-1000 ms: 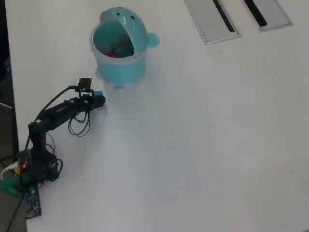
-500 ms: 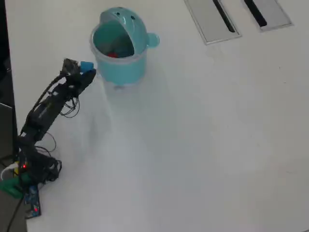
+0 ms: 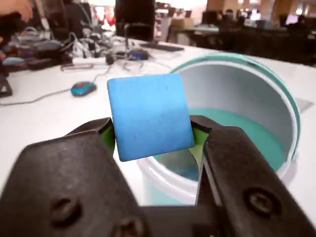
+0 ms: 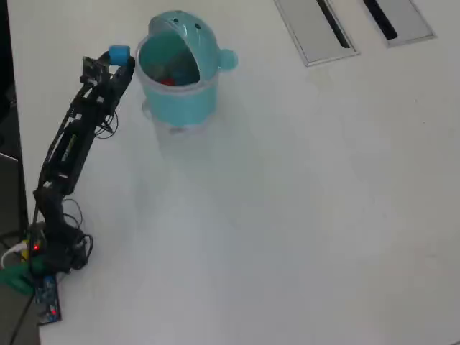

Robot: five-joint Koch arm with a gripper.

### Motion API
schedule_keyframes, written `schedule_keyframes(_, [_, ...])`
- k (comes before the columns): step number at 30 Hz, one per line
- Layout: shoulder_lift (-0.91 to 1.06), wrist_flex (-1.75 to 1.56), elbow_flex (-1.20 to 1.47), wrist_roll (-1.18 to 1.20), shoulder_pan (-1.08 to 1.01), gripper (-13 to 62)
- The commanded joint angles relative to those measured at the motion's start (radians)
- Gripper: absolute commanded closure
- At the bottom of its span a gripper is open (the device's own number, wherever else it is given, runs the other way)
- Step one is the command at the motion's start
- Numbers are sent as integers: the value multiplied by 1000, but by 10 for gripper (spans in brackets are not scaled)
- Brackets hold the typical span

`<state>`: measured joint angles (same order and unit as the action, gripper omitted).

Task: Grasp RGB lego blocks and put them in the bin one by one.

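Observation:
A blue lego block (image 3: 149,114) fills the middle of the wrist view, pinched between the green-lined fingers of my gripper (image 3: 153,133), which is shut on it. Behind it stands the turquoise bin (image 3: 247,103) with its mouth open. In the overhead view the blue block (image 4: 119,54) is raised at the end of the stretched arm, just left of the bin's rim (image 4: 141,72). My gripper (image 4: 121,62) sits beside the bin, not over its opening. Something red (image 4: 167,80) lies inside the bin. The bin's domed lid with two dark dots (image 4: 188,27) is flipped back.
Two grey slotted panels (image 4: 316,29) (image 4: 399,20) lie at the overhead view's top right. The arm's base and cables (image 4: 43,259) sit at the lower left near the table's left edge. The wrist view shows a cluttered desk with a mouse (image 3: 83,89) in the background.
The arm has stretched out and lifted the blue block up the overhead view, from the table below the bin to the bin's left rim. The grip stayed shut.

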<state>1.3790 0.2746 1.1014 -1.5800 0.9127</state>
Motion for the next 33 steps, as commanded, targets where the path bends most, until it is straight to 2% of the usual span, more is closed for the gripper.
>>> schedule_keyframes(1, [9,-51,-129,17,5,485])
schedule_keyframes(3, [-92,-97,-227,21,20,485])
schedule_keyframes(9, [-238,-114,-413,21,17,485])
schedule_keyframes(23, [-367,-244,-420,15,-72,480])
schedule_keyframes(24, [-383,-244,-439,11,-81,454])
schedule_keyframes(25, [-417,-252,-436,-32,-95,376])
schedule_keyframes(28, [-431,-273,-423,-77,-103,293])
schedule_keyframes(30, [-431,-273,-420,-83,-106,279])
schedule_keyframes(33, [-430,-273,-419,-91,-110,221])
